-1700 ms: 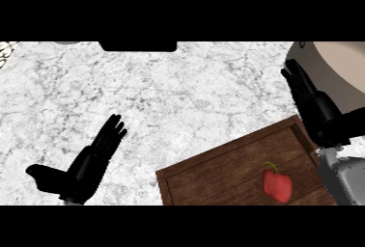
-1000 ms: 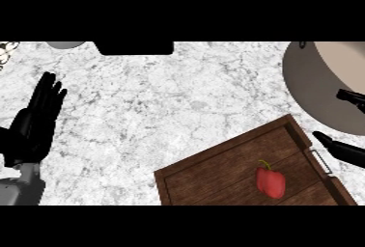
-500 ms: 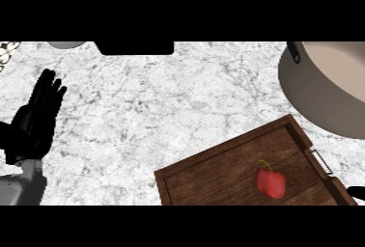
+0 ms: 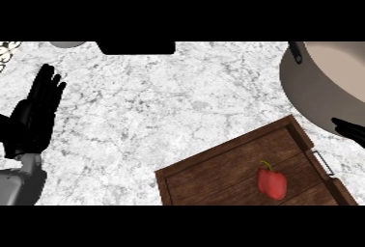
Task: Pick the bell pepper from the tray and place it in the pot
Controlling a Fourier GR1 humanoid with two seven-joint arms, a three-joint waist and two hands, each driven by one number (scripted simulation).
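Head view, looking steeply down: the white marbled desk [image 4: 164,101] fills most of what I see. At the near right lies a dark wooden tray [image 4: 214,181], set at an angle, with a small metal handle [image 4: 322,163] on its right end. The red bell pepper [image 4: 272,183] lies inside the tray toward its right half, green stem pointing to the far side. Nothing touches the pepper.

Just beyond the tray's far right corner stands the large pot [image 4: 314,91], grey outside and pale beige inside, cut off by the right edge of the view. One of its dark handles [image 4: 295,53] shows at the far rim.

My left hand [image 4: 32,118] shows at the left edge, well apart from the tray. Its fingers are straight and point toward the far side, with the palm flat and nothing in it, and my grey forearm [image 4: 21,181] runs down from it to the near edge.

Of my right hand [image 4: 351,129] only a few black fingertips reach in from the right edge, over the near wall of the pot and just beyond the tray's far right corner. Too little of it shows, so I cannot tell whether it is open or closed. It is not touching the pepper.

Along the far edge sit a black object [image 4: 135,47] and a grey rounded shape [image 4: 65,44], both cut off.
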